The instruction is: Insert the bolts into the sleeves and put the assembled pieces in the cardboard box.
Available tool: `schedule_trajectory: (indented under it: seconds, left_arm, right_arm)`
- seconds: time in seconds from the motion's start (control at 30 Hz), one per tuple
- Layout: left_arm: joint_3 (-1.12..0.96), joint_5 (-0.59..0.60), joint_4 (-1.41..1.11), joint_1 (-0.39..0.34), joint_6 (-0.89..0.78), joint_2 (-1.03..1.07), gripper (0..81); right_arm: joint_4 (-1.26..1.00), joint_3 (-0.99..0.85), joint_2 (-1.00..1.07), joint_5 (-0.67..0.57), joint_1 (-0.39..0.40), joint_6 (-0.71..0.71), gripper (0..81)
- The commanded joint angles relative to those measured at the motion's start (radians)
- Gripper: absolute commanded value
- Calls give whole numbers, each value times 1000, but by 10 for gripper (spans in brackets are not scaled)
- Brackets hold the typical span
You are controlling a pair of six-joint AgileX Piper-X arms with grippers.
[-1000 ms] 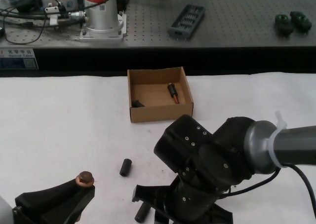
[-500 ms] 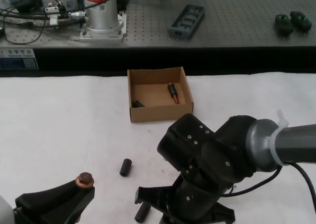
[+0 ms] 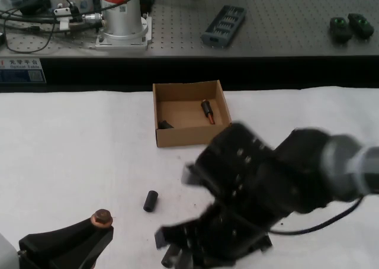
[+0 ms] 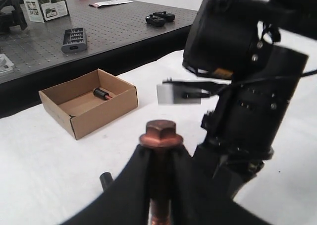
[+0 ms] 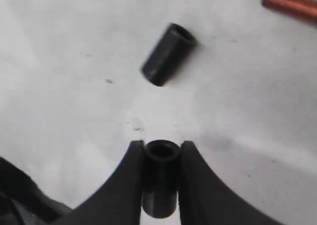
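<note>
The bolt (image 4: 157,137) sits in your left jaws. They are closed tight on its copper shank, and the hexagonal head stands just above their tips. The jaws hold it upright over the white surface (image 3: 71,138), clear of everything else.

Your right jaws are closed on a black sleeve (image 5: 160,185), pinching it from both sides. Its open end faces back toward the wrist camera, and the bore is dark.

Just past the tips of the right jaws, a second sleeve (image 5: 168,54) lies on its side on the surface, apart from them and touched by nothing. In the high view it lies close beside the right jaws, at the bottom edge, roughly between the two sets of jaws. Farther out from the right jaws, beyond that sleeve, a copper rod end (image 5: 290,4) shows. You cannot tell what it rests on.

The right arm (image 4: 247,86) stands close beside your left jaws, near the held bolt but not touching it.

The cardboard box (image 3: 160,112) is well ahead of both sets of jaws, open side up on the surface. One assembled piece (image 3: 206,111), dark with a copper end, lies inside near its far right side. A small dark thing (image 3: 164,125) sits in the near left corner, too small to tell what it is.

Behind the box is a grey perforated bench (image 3: 284,38). It carries a metal post (image 3: 121,14), a dark tray (image 3: 223,23) and two dark-green pieces (image 3: 350,27), all well away from your jaws.
</note>
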Motion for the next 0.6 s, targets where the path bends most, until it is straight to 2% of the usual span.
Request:
schedule_trajectory:
  seconds: [0.0,0.17,0.3,0.43,0.57]
  left_arm:
    - [-4,-15,-22,-6,0,-8,6]
    - [-4,-15,-76,-6,0,-8,6]
    - [-4,-15,-113,-6,0,-8,6]
    - [-4,-15,-130,-6,0,-8,6]
    - [-4,-15,-181,-6,0,-8,6]
  right_arm:
    - [-15,-6,-82,-13,4,-84,55]
    - [-15,-6,-192,6,4,-265,55]
    - [0,4,-255,126,4,-393,55]
    - [-75,89,-317,218,4,-461,55]
    - [-244,238,-375,230,4,-462,55]
